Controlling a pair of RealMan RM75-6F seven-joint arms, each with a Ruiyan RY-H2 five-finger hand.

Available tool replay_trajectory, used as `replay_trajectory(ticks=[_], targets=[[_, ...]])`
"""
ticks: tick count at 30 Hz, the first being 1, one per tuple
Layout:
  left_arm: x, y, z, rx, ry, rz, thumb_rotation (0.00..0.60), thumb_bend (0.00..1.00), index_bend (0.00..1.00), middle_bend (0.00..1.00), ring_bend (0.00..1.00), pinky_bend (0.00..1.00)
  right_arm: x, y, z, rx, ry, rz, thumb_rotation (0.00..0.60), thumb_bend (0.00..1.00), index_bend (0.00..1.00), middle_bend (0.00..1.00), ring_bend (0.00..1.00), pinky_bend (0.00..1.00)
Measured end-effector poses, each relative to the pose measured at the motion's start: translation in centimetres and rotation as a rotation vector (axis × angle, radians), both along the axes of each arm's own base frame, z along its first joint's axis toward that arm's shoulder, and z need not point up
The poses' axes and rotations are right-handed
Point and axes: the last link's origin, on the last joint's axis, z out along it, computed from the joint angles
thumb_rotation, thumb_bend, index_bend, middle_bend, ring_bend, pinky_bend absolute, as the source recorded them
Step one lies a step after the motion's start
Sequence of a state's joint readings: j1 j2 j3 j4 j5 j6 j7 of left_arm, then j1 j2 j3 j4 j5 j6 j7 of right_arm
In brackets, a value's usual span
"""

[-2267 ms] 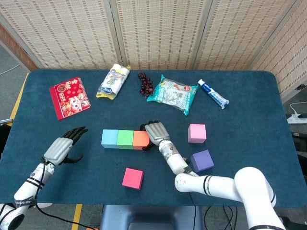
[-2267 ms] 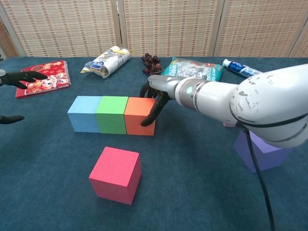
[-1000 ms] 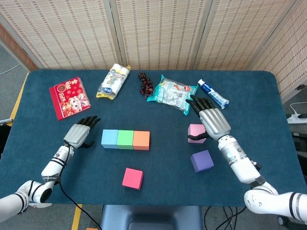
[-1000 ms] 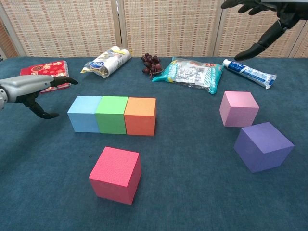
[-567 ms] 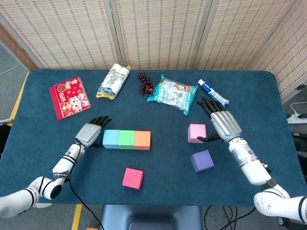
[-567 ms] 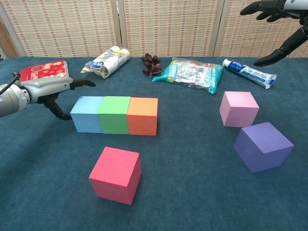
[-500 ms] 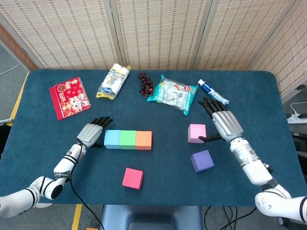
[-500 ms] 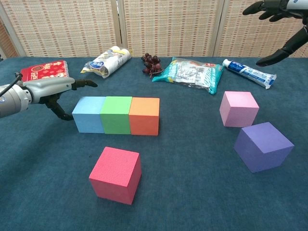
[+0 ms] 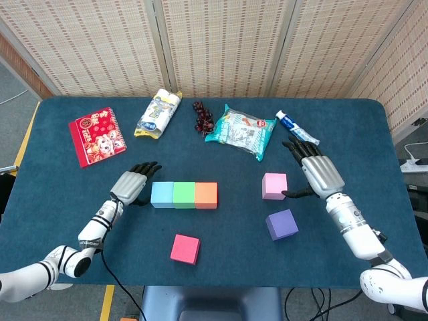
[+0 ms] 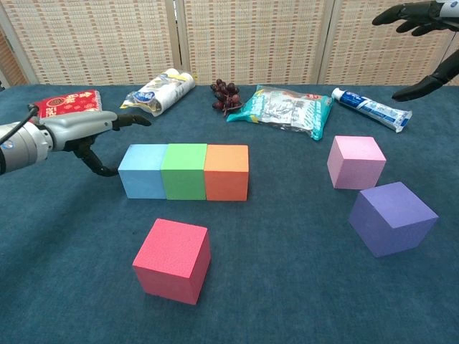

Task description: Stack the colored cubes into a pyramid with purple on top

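Row of three foam cubes, light blue, green, orange, touching side to side. Left hand spread, holding nothing, at the blue end of the row; contact unclear. Purple foam cube right of the row, pale pink cube behind it, magenta cube in front of the row. Right hand spread, empty, just right of the pink cube.

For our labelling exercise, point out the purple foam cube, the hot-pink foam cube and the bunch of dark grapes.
Purple foam cube (image 10: 391,206): chest view, on its top face.
Hot-pink foam cube (image 10: 172,247): chest view, on its top face.
Bunch of dark grapes (image 9: 202,118): head view, on the middle of the cluster.
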State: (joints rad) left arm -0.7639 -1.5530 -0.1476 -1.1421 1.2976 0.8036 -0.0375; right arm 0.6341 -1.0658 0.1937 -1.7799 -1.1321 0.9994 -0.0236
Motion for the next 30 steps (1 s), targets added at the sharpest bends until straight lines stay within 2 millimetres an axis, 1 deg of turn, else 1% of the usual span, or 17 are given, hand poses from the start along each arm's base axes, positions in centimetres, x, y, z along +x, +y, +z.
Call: replay_trajectory(ticks=[5, 9, 12, 16, 17, 19, 22, 25, 30], targets=[[-0.9, -0.9, 2.8, 0.054, -0.025, 0.001, 0.600, 0.34, 0.00, 0.00, 0.00, 0.11, -0.7, 0.3, 0.7, -0.019, -0.017, -0.016, 0.600, 0.07, 0.00, 0.00, 0.00, 0.00], [-0.6, -2.6, 5.1, 0.062, -0.048, -0.042, 0.600, 0.34, 0.00, 0.02, 0.00, 0.12, -1.3, 0.8, 1.4, -0.043, -0.031, -0.020, 0.600, 0.07, 0.00, 0.00, 0.00, 0.00], [0.3, -4.7, 6.2, 0.021, -0.071, -0.103, 0.600, 0.34, 0.03, 0.06, 0.03, 0.13, -1.8, 1.3, 2.0, -0.061, -0.034, -0.020, 0.600, 0.07, 0.00, 0.00, 0.00, 0.00], [1.8, -7.9, 6.7, -0.077, -0.076, -0.207, 0.600, 0.34, 0.06, 0.09, 0.06, 0.14, -2.5, 1.7, 2.4, -0.075, -0.035, -0.029, 0.600, 0.07, 0.00, 0.00, 0.00, 0.00], [1.9, -8.5, 6.8, -0.093, -0.074, -0.222, 0.600, 0.34, 0.06, 0.09, 0.07, 0.14, -2.6, 1.8, 2.4, -0.076, -0.035, -0.029, 0.600, 0.07, 0.00, 0.00, 0.00, 0.00], [2.4, -9.6, 6.6, -0.145, -0.068, -0.257, 0.600, 0.34, 0.06, 0.09, 0.07, 0.14, -2.9, 1.9, 2.5, -0.079, -0.041, -0.040, 0.600, 0.07, 0.00, 0.00, 0.00, 0.00], [3.6, -11.4, 5.0, -0.259, -0.066, -0.289, 0.600, 0.34, 0.05, 0.09, 0.07, 0.14, -3.6, 2.3, 2.6, -0.080, -0.050, -0.051, 0.600, 0.07, 0.00, 0.00, 0.00, 0.00], [4.2, -12.8, 3.6, -0.356, -0.038, -0.305, 0.600, 0.35, 0.01, 0.07, 0.07, 0.14, -4.1, 2.6, 2.6, -0.077, -0.048, -0.055, 0.600, 0.07, 0.00, 0.00, 0.00, 0.00], [4.9, -14.3, 2.1, -0.404, 0.004, -0.338, 0.600, 0.35, 0.00, 0.01, 0.03, 0.14, -4.6, 2.8, 2.5, -0.068, -0.046, -0.063, 0.600, 0.07, 0.00, 0.00, 0.00, 0.00]])
